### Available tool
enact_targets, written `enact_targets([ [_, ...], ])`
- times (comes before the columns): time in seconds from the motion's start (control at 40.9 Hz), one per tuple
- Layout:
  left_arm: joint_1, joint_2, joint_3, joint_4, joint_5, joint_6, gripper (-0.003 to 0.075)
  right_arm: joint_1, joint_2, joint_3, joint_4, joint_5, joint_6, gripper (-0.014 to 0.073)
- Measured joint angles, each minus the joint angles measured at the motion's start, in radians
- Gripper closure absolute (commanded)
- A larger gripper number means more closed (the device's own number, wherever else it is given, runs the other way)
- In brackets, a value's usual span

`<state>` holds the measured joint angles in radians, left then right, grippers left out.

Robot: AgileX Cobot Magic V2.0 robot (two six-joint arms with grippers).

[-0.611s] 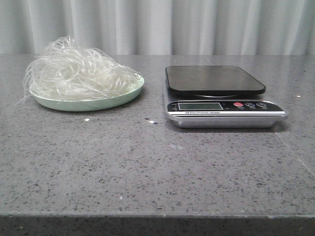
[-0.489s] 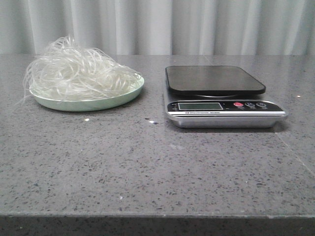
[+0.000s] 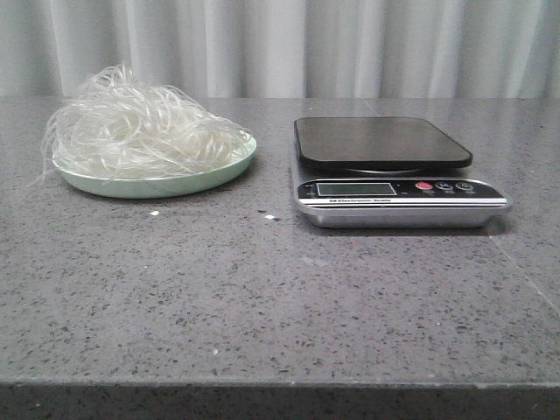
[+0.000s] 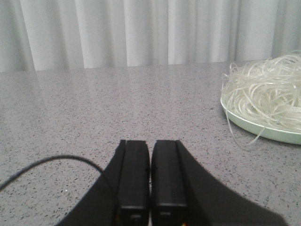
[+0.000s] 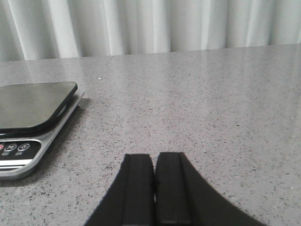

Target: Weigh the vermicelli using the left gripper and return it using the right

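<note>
With my left fingers [image 4: 149, 181] pressed together and empty, I should spread them wide and scoop deep under the vermicelli [image 3: 140, 127], avoiding stragglers.

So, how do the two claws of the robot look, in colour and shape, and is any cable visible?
Both show only in the wrist views. The left claw has two matte black, flat rectangular fingers that widen toward the base, and a thin black cable curves beside it. The right claw looks the same: two black slab-like fingers, with no cable visible. Neither shows any marking or label.
</note>
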<state>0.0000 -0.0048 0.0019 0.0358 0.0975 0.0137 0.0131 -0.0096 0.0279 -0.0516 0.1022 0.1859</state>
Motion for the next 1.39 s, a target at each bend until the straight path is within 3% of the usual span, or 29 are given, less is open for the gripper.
enact_targets([
  [0.318,0.000,0.000,0.000,-0.002,-0.041,0.000,0.0583,0.000,0.000,0.000,0.000,0.000,0.000,0.0444],
  [0.587,0.000,0.000,-0.030,-0.006,-0.378,0.000,0.0583,0.000,0.000,0.000,0.000,0.000,0.000,0.0444],
  [0.733,0.000,0.075,-0.259,-0.006,-0.309,0.000,0.0583,0.000,0.000,0.000,0.000,0.000,0.000,0.0444],
  [1.026,0.000,0.478,-0.781,-0.008,-0.078,0.000,0.0578,0.000,0.000,0.000,0.000,0.000,0.000,0.0444],
  [1.149,-0.002,0.627,-0.897,-0.041,0.023,0.000,0.0488,0.000,0.000,0.000,0.000,0.000,0.000,0.0444],
  [1.295,-0.029,0.758,-0.962,-0.076,0.078,0.000,0.0284,0.000,0.000,0.000,0.000,0.000,0.000,0.0444],
  [1.393,-0.079,0.835,-0.989,-0.079,0.113,0.000,0.0199,0.000,0.000,0.000,0.000,0.000,0.000,0.0444],
])
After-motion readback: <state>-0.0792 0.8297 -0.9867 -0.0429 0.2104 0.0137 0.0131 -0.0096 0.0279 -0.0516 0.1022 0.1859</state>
